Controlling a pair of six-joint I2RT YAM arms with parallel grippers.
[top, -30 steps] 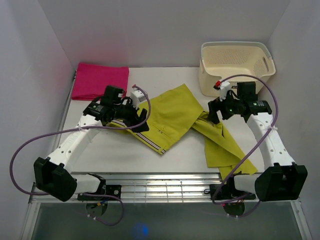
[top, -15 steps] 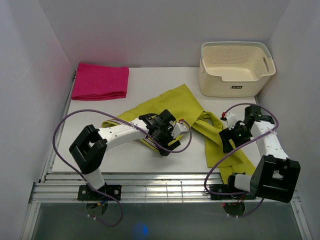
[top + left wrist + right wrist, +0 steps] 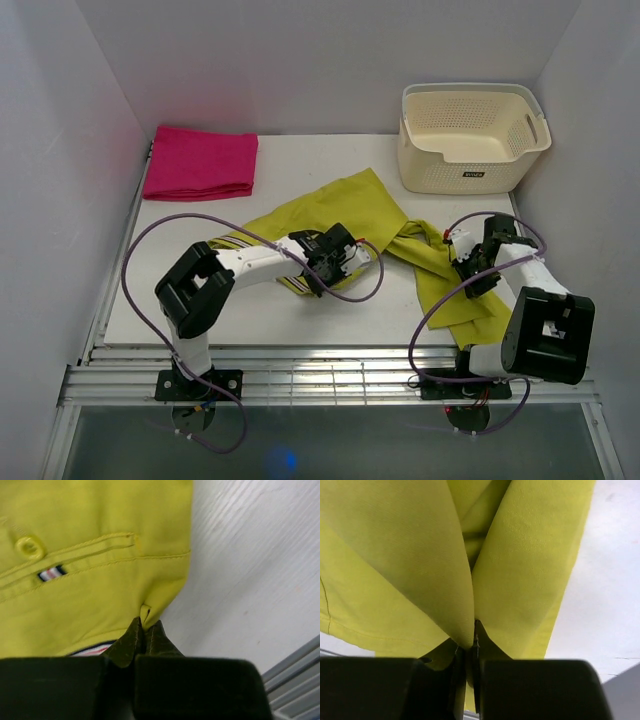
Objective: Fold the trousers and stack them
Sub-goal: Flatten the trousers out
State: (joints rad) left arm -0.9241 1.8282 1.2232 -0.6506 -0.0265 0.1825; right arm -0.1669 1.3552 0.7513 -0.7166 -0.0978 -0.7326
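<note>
- Pinched tight in the left gripper [image 3: 145, 630]: a corner of the trousers [image 3: 350, 205] at the waistband end, beside the striped band.
- Clamped shut in the right gripper [image 3: 474, 636]: a bunched fold of leg fabric, toward the near right of the table [image 3: 380, 305].
- Lying mid-table between the two arms, crumpled and not yet folded; well apart from the cream basket [image 3: 470, 140] and the pink cloth [image 3: 200, 162].
- Running roughly left to right on a slight diagonal: waistband end at left, legs trailing to the near right, twisted in the middle.
- For a clean fold, probably best to lift both pinches together, draw apart to pull out the twist, keep tension even, then lay flat before doubling over.
- Worth watching: a thin corner hold, liable to slip.
</note>
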